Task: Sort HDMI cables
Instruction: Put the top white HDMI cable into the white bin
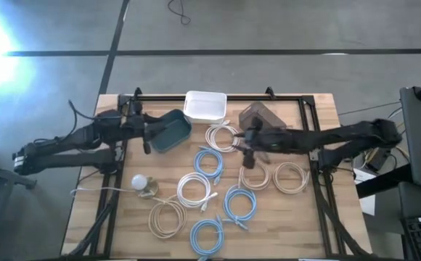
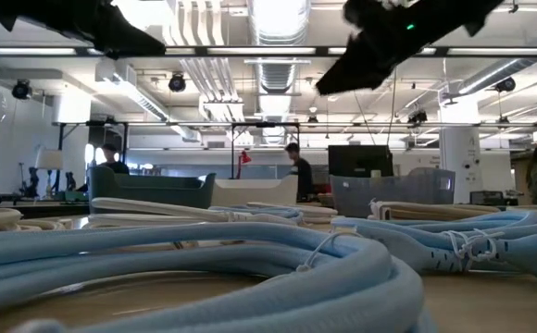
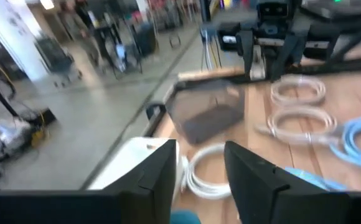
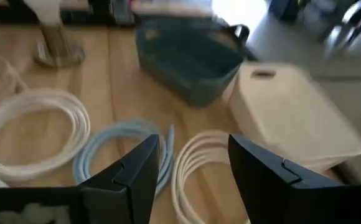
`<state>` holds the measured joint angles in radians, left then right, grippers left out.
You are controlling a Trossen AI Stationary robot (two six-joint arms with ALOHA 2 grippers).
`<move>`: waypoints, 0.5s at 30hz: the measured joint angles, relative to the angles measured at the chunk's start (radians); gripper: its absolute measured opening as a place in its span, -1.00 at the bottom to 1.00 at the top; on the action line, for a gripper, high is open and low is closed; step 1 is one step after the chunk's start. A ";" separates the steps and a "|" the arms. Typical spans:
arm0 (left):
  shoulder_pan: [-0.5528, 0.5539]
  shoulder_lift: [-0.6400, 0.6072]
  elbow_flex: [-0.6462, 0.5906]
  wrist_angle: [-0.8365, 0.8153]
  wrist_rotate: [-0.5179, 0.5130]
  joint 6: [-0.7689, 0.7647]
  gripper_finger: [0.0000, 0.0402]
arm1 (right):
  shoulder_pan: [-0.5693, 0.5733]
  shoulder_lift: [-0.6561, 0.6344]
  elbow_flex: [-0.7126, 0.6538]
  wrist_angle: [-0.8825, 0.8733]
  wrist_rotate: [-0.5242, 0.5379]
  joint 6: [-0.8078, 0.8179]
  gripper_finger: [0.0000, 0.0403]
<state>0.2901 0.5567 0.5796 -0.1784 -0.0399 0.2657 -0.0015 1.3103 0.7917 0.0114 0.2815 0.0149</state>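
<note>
Several small cable coils lie flat on the wooden table (image 1: 319,217): white ones (image 1: 223,138) (image 1: 194,190), light blue ones (image 1: 209,161) (image 1: 239,204) (image 1: 207,235) and beige ones (image 1: 167,217) (image 1: 290,176). My right gripper (image 1: 248,143) hangs open above the table, between the far white coil (image 4: 199,158) and a beige coil (image 1: 254,176), with nothing between its fingers. My left gripper (image 1: 149,135) is open too, raised beside the teal bin (image 1: 168,130), and holds nothing (image 3: 199,180).
Three bins stand along the far side: the teal one, a white one (image 1: 205,106) and a dark grey one (image 1: 258,116). A round white bulb-like object (image 1: 139,183) with a loose thin cord stands at the left. A black frame runs around the table's edges.
</note>
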 joint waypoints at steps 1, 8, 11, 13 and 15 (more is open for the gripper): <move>0.000 0.010 0.005 -0.015 0.000 0.001 -0.19 | -0.002 0.044 0.028 -0.036 0.000 0.015 -0.05; 0.000 0.069 0.004 -0.018 -0.048 0.055 0.22 | -0.011 0.330 0.231 -0.290 -0.004 0.082 -0.05; 0.000 0.083 0.005 -0.014 -0.106 0.055 0.28 | -0.031 0.443 0.323 -0.405 -0.067 0.083 -0.05; 0.000 0.091 0.005 -0.014 -0.119 0.055 0.28 | -0.047 0.511 0.384 -0.473 -0.102 0.082 -0.05; 0.000 0.097 0.004 -0.014 -0.119 0.055 0.28 | -0.064 0.572 0.446 -0.546 -0.103 0.078 -0.05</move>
<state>0.2905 0.6534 0.5838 -0.1926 -0.1589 0.3202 -0.0659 1.8820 1.2376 -0.5344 0.1783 0.0926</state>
